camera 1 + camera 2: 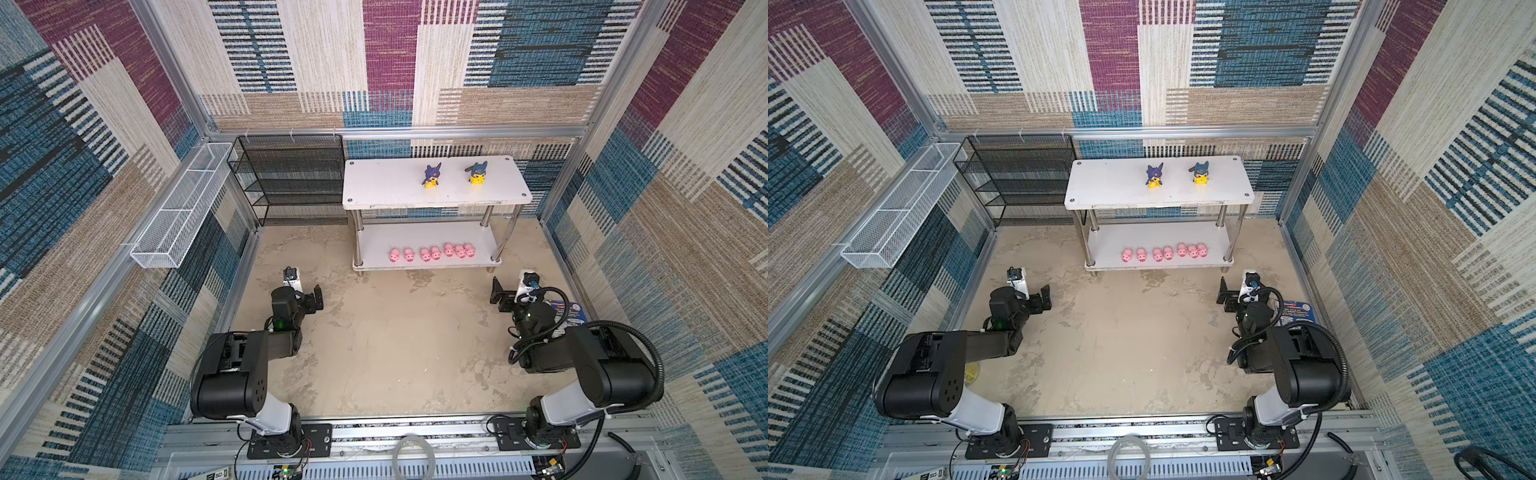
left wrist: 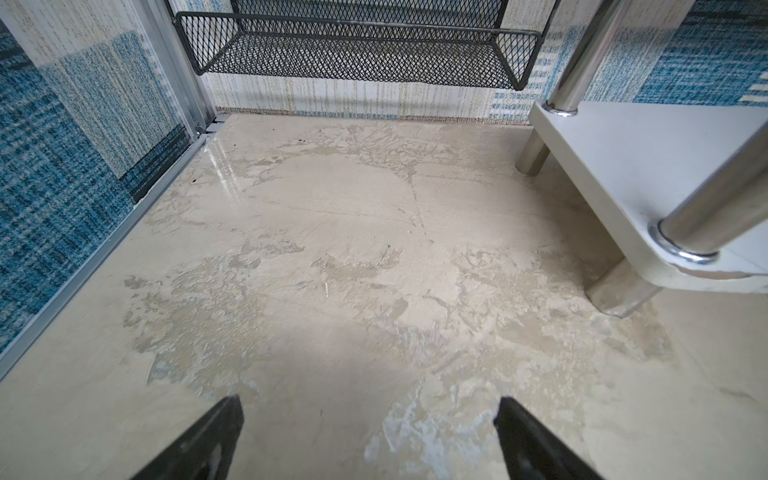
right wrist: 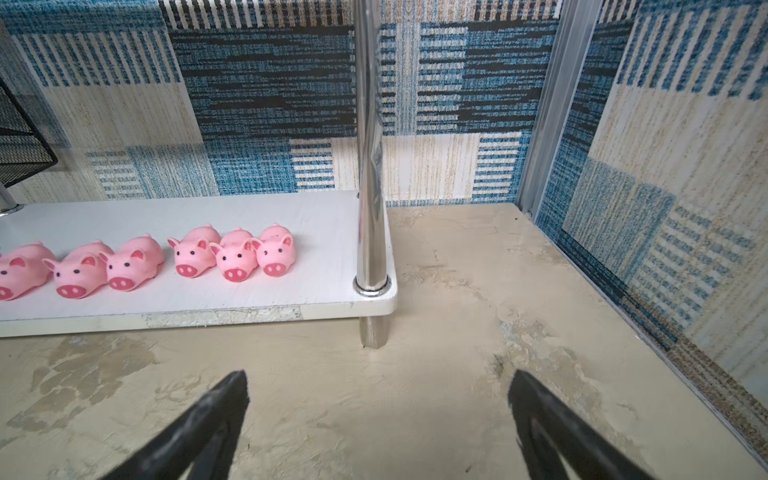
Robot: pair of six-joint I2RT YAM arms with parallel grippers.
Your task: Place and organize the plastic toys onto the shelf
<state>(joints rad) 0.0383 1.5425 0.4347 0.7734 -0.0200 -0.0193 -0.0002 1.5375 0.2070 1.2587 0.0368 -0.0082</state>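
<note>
Pink pigs [image 1: 432, 252], seven in a row, line the lower tier of the white shelf [image 1: 386, 187], and two hooded yellow figurines [image 1: 432, 175] stand upright on top. In front, the left end effector [image 2: 370, 401] and right end effector [image 3: 379, 374] gape wide, empty, over the worktop [image 1: 395, 332].

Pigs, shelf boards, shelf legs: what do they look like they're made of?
Pink pigs: soft-looking plastic or rubber, smooth with a dull sheen and painted snouts. Shelf boards: probably white laminated board, with faint surface grain and a chipped patch on the front edge. Legs: polished metal with mirror-like reflections.
</note>
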